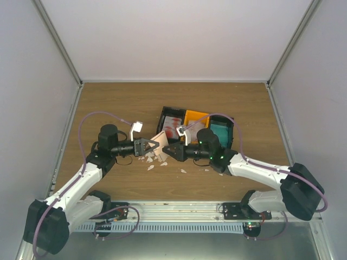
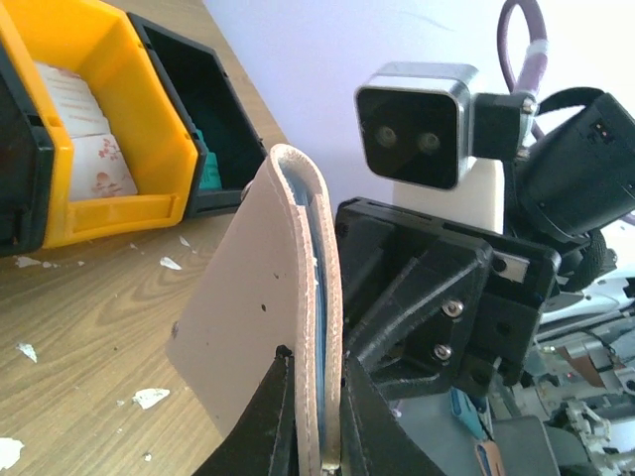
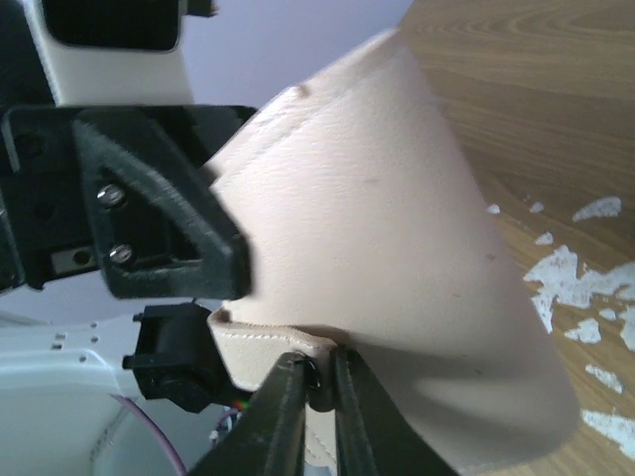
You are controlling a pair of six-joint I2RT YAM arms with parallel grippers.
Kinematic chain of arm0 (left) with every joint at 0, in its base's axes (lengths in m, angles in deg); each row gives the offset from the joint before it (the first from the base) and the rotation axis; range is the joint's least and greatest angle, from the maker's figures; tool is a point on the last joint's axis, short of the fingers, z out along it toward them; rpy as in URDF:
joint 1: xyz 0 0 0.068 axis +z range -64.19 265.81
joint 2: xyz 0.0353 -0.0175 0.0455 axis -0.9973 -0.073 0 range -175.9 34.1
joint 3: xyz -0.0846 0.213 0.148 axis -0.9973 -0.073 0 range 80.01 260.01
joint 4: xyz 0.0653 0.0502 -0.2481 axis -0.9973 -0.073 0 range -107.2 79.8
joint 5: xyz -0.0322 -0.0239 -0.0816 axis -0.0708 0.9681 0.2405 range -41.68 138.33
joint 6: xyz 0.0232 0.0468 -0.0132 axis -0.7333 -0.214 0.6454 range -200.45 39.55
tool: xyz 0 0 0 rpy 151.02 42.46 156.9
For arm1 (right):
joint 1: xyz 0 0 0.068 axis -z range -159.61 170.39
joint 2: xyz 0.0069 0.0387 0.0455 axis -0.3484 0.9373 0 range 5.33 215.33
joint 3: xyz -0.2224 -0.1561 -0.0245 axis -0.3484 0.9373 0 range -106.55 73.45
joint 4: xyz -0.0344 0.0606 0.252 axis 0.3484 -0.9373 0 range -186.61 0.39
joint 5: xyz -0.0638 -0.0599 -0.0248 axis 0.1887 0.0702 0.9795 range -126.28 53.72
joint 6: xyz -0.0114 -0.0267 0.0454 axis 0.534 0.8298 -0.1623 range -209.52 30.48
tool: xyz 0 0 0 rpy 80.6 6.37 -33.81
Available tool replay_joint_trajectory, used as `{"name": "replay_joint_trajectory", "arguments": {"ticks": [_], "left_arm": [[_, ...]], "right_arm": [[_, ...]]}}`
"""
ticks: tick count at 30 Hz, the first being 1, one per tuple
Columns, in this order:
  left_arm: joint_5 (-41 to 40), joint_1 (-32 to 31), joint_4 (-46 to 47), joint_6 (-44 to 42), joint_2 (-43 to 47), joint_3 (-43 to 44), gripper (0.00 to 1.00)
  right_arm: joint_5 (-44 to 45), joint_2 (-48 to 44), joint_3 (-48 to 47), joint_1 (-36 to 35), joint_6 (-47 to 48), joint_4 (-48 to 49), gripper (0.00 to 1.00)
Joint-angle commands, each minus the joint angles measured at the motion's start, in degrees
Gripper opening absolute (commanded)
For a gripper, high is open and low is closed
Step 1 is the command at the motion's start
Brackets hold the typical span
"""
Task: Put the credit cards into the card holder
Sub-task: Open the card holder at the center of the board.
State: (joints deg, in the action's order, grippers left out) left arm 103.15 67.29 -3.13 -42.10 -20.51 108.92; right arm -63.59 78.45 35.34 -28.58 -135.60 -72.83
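Note:
The beige card holder point(image 1: 159, 145) hangs above the table between both arms, standing on edge. My left gripper point(image 1: 152, 146) is shut on it; in the left wrist view its jaws point(image 2: 317, 359) clamp both leaves of the card holder point(image 2: 248, 307), and a bluish edge shows between the leaves. My right gripper point(image 1: 167, 150) faces it from the right. In the right wrist view its jaws point(image 3: 317, 359) pinch the stitched rim of the card holder point(image 3: 397, 248). Credit cards lie in the tray: white with red blotches point(image 1: 172, 125) and teal point(image 1: 219, 130).
The black-and-orange three-bin tray point(image 1: 196, 114) stands just behind the grippers; its yellow bin point(image 2: 159, 129) holds blotched cards point(image 2: 94, 159). White scraps point(image 1: 150, 167) are scattered on the wooden table under the holder. White walls close in the back and both sides.

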Motion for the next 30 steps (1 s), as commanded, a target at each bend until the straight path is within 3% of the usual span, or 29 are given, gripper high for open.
{"name": "replay_joint_trajectory", "arguments": {"ticks": [1,12,15,19,23,27,30], "left_arm": [[-1.6,-1.1,1.5,-1.2,-0.1,0.0,0.0],[-5.7,-2.6,-1.1,-2.8,-2.2,0.1,0.0],[-5.5,-2.6,-1.2,-3.1,-2.3,0.2,0.0],[-3.7,-2.7,-0.6,-3.5,-1.7,0.3,0.0],[-0.1,-2.7,0.7,-3.7,-0.7,0.8,0.0],[4.7,-2.7,1.8,-3.8,0.3,1.8,0.0],[8.9,-2.7,2.3,-3.9,1.0,2.4,0.0]], "right_arm": [[-5.8,-1.1,1.1,-0.3,-0.1,8.9,0.06],[-12.4,-2.3,0.9,-0.8,3.4,12.9,0.02],[-9.3,-5.4,0.8,-0.6,6.2,8.0,0.14],[2.2,-9.8,0.9,0.6,7.9,-3.3,0.37],[11.0,-11.2,1.4,3.2,6.4,-10.7,0.43],[5.7,-10.1,1.6,4.9,9.2,-10.3,0.46],[-8.3,-10.3,3.0,4.6,13.3,-2.0,0.54]]}}
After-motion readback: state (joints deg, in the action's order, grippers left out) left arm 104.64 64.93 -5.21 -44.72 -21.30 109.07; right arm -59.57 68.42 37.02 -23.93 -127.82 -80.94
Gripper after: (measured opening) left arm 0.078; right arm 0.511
